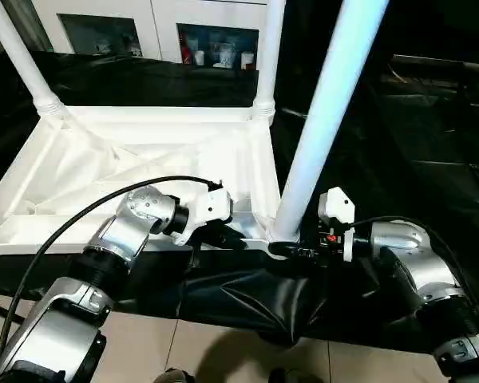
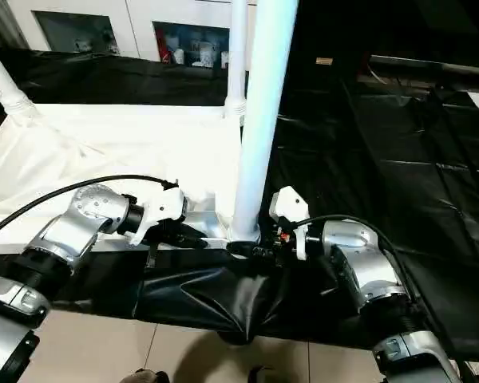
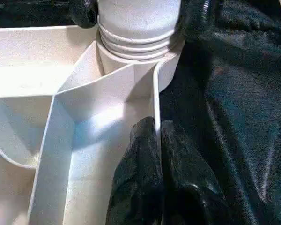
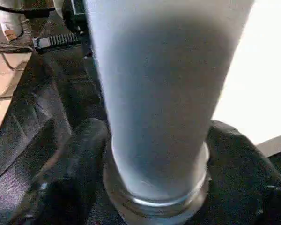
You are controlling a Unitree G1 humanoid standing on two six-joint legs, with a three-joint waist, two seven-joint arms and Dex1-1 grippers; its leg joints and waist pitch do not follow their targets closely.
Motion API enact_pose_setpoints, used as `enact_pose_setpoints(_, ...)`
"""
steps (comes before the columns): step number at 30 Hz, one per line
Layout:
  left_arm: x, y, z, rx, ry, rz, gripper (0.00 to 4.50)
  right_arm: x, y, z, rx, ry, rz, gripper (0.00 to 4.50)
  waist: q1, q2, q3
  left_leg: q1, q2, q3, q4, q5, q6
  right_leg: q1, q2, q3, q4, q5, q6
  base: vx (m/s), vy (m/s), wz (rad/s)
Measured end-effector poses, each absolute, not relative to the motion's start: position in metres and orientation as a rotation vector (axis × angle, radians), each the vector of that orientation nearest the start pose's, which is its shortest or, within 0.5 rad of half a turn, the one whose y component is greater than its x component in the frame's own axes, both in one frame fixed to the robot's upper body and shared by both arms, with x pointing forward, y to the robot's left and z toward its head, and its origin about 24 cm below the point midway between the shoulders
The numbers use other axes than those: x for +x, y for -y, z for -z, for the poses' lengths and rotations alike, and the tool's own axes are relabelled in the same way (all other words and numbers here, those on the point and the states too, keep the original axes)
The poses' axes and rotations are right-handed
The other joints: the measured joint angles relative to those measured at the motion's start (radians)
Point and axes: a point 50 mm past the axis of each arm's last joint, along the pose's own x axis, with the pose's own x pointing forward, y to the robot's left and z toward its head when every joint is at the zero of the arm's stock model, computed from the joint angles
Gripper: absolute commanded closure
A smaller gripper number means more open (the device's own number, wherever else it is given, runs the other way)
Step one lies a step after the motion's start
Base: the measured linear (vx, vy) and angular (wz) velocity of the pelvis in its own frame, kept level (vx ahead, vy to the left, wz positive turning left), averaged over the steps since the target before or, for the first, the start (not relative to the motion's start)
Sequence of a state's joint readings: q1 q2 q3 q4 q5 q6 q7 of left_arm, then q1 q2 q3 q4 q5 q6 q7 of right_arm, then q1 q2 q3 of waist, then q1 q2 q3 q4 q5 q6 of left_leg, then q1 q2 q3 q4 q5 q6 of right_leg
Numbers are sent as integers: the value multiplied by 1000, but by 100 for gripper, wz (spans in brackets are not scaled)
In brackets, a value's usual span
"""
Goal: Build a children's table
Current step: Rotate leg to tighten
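Legs stand up from the overturned white tabletop point(image 1: 144, 152), which lies ribbed side up on a worktop draped in black sheeting point(image 1: 247, 295): in the left eye view one leg point(image 1: 20, 56) rises at the far left corner, another point(image 1: 269, 56) at the far right corner, and a third, nearest leg point(image 1: 327, 112) stands in the near right corner socket. The left claw point(image 1: 223, 237) sits at the tabletop's near edge, just beside that socket, and the right claw point(image 1: 291, 251) reaches the leg's base from the other side. A glass-fronted cabinet point(image 1: 215, 40) stands behind. The right eye view gives the same layout, both silver forearms flanking the near leg. In the left wrist view the left claw's fingers point(image 3: 140, 164) are pressed together, pinching the thin rim wall of the tabletop, with the ribbed leg base in its socket beyond. In the right wrist view the right claw's fingers point(image 4: 79, 164) stand wide, one on each side of the near leg's base, close against it.
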State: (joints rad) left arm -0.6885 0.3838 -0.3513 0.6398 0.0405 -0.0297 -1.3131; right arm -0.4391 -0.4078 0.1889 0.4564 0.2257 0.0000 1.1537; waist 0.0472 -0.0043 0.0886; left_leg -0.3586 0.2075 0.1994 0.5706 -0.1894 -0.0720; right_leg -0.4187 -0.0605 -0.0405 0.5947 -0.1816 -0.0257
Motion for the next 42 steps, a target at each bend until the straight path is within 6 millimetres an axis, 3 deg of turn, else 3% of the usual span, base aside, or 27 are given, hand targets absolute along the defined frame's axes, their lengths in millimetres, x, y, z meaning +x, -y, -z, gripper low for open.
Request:
enact_pose_setpoints(4, 323, -123, -71, 556, -385, 1497, 450, 299, 152, -58, -187, -201, -1254, 172, 0, 0, 0, 0, 0, 0, 1, 0, 0, 0, 0, 0, 0, 0, 0, 0, 0, 0)
enact_pose_setpoints(13, 324, -122, -70, 555, -383, 1473, 450, 300, 151, -56, -177, -201, -1221, 185, -1, 0, 0, 1, 0, 0, 2, 0, 0, 1, 0, 0, 1, 0, 0, 0, 0, 0)
enact_pose_setpoints(17, 338, -114, -68, 539, -374, 1312, 450, 311, 146, -49, -127, -179, -989, 186, -6, -2, 0, 4, 0, -1, 5, -3, -6, 5, -1, 1, 2, 3, -2, 0, 0, 0)
enact_pose_setpoints(23, 357, -80, -66, 459, -397, 1077, 450, 334, 124, -41, 45, -152, -464, 187, -24, -5, -1, 8, -2, 0, 7, -3, -6, 9, -1, 3, 0, 2, 1, 0, 0, 0)
enact_pose_setpoints(27, 362, -62, -65, 432, -401, 985, 450, 344, 113, -42, 78, -153, -253, 187, -26, -2, -3, 8, -2, -1, 5, -3, -6, 10, -1, 3, 0, 4, -2, 0, 0, 0)
enact_pose_setpoints(32, 363, -61, -66, 440, -391, 970, 450, 347, 108, -43, 48, -129, -259, 187, -22, -1, -4, 7, -2, -1, 4, -3, -6, 10, -1, 2, -1, 3, 0, 0, 0, 0)
enact_pose_setpoints(35, 362, -61, -66, 449, -388, 990, 450, 345, 118, -42, 31, -110, -330, 118, -17, -1, -4, 7, -2, -1, 4, -3, -6, 10, -1, 2, -1, 3, 0, 0, 0, 0)
enact_pose_setpoints(42, 363, -76, -68, 464, -373, 1017, 450, 338, 126, -54, -21, -29, -520, 78, -25, -1, -3, 2, 0, -3, 3, -2, -5, 6, 1, 1, 1, 3, 1, 0, 0, 0)
